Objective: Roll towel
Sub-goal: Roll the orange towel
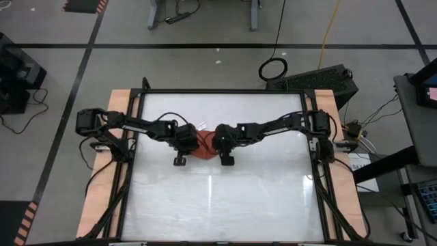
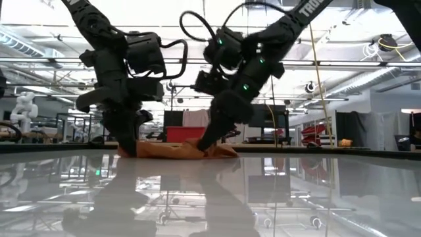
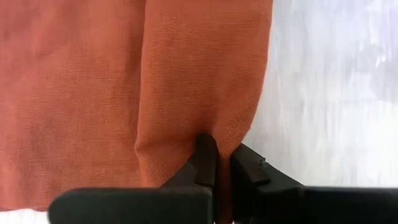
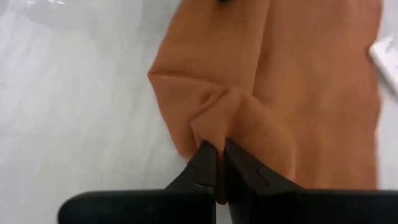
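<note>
While both arms reach in from the two sides of the bench (image 1: 218,205), I see the towel (image 1: 202,146) lying between them, a little behind the middle of the white bench top. It is a rust-orange cloth, bunched and folded, not flat.

The left pincer (image 3: 222,163) is down at the towel's left end. Its two dark fingers (image 3: 205,158) are pressed almost together, and a fold of the towel's edge is caught between them. In the left wrist view the cloth fills most of the picture and hangs in one long vertical crease just above the fingertips, with the white bench beside it.

The right pincer (image 4: 219,155) is down at the towel's right end. Its fingers are also closed tight, and they pinch a small raised pleat of the cloth, which wrinkles where they hold it.

From the low view, the towel (image 2: 177,150) rests on the bench as a low crumpled heap, with the left pincer (image 2: 126,148) at one end and the right pincer (image 2: 202,143) at the other, both touching the cloth. Near the towel's far side I see a small white strip (image 1: 202,126) on the bench.
</note>
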Robot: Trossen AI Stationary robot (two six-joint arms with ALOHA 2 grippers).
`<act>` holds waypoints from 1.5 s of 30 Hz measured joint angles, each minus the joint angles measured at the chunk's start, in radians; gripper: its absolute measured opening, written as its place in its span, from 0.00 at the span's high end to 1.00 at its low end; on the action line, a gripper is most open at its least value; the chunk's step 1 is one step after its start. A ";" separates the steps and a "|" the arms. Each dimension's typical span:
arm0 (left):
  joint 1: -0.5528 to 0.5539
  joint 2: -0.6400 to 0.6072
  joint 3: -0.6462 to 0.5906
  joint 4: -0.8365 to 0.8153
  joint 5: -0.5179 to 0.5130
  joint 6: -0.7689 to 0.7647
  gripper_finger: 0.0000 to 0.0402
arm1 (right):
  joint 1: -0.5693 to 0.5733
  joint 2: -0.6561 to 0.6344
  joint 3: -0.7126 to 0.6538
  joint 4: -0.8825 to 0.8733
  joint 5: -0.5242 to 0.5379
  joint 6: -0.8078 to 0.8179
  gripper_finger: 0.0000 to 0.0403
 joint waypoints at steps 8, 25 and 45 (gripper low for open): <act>-0.033 0.004 -0.003 0.093 0.014 -0.053 0.95 | -0.007 -0.090 -0.165 0.068 -0.067 0.019 0.99; -0.051 0.037 -0.001 0.251 0.251 -0.259 0.95 | 0.034 -0.396 -0.691 0.612 -0.218 0.437 0.99; -0.125 0.146 -0.001 0.341 0.419 -0.451 0.96 | 0.211 -0.453 -0.723 0.397 -0.276 0.395 0.52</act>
